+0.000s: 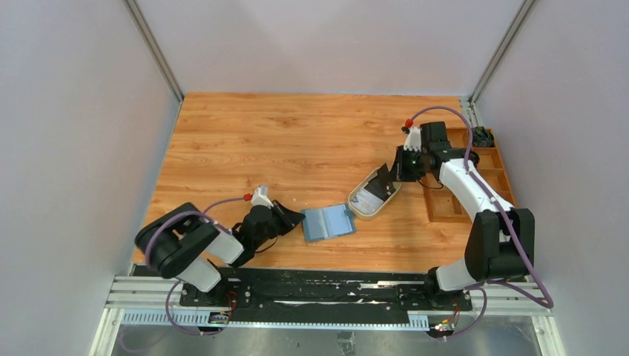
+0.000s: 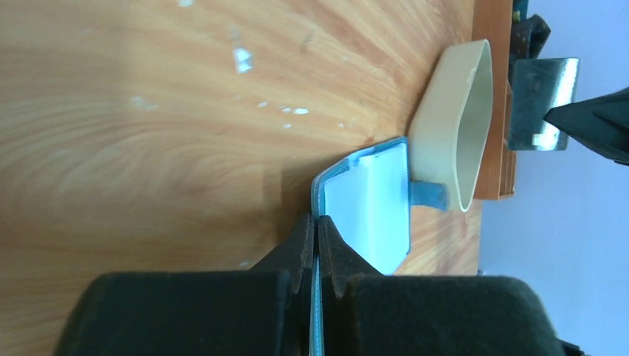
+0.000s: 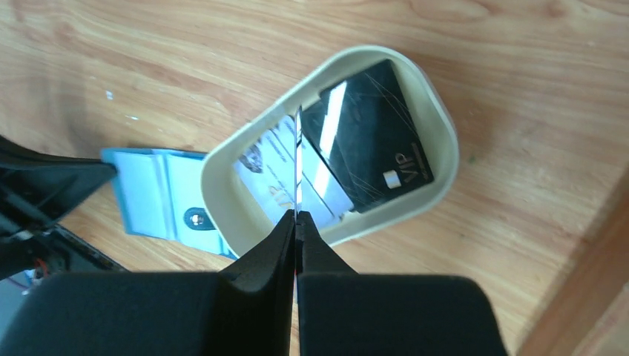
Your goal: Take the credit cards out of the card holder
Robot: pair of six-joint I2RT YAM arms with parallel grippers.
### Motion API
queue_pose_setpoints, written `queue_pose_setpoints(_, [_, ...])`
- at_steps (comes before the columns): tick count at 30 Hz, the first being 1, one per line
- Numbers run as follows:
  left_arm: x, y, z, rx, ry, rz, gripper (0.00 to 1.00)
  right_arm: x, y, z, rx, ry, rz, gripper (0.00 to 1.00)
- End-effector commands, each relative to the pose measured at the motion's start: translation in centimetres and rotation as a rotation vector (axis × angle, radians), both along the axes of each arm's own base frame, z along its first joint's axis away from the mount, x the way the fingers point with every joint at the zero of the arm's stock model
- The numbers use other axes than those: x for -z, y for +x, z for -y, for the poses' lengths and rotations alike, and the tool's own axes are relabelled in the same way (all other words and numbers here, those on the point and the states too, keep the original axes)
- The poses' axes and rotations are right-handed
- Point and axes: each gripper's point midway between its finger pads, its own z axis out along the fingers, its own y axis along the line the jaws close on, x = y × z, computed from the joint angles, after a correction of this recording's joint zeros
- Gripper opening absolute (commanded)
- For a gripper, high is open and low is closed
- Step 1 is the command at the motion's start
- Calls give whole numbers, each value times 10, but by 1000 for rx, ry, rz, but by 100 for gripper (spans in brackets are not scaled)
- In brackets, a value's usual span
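The teal-blue card holder [image 1: 328, 222] lies open on the table, its snap tab [image 2: 430, 194] against the beige tray's near end. My left gripper [image 1: 295, 217] is shut on its left edge [image 2: 317, 222]. My right gripper [image 1: 393, 174] is shut on a black credit card [image 1: 382, 182] and holds it over the beige oval tray [image 1: 369, 215]. In the right wrist view that card shows edge-on [image 3: 297, 163] between the closed jaws [image 3: 297, 215]. A black card [image 3: 371, 141] and a whitish card [image 3: 274, 170] lie inside the tray [image 3: 438, 148]. The holder's inside [image 2: 371, 200] looks pale blue.
A wooden compartment organizer [image 1: 475, 178] stands at the right edge of the table, close behind the right arm, with a dark object [image 1: 483, 136] in its far cell. White walls enclose the table on three sides.
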Motion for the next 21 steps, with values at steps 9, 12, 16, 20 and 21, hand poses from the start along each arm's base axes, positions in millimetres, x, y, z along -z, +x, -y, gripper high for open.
queue_pose_setpoints(9, [4,1,-10,47,296,-45,0,24,-3,31,-24,-189,-19,0])
queue_pose_setpoints(12, [5,-2,-10,58,306,-50,0,28,5,23,-56,-154,5,0])
queue_pose_setpoints(16, [3,-3,-14,68,333,-47,0,30,15,5,-108,-77,43,0])
queue_pose_setpoints(20, [-1,-4,-21,59,368,-40,0,41,18,1,-161,-88,29,0])
queue_pose_setpoints(21, [-2,-4,-23,56,376,-37,0,45,19,1,-170,-94,15,0])
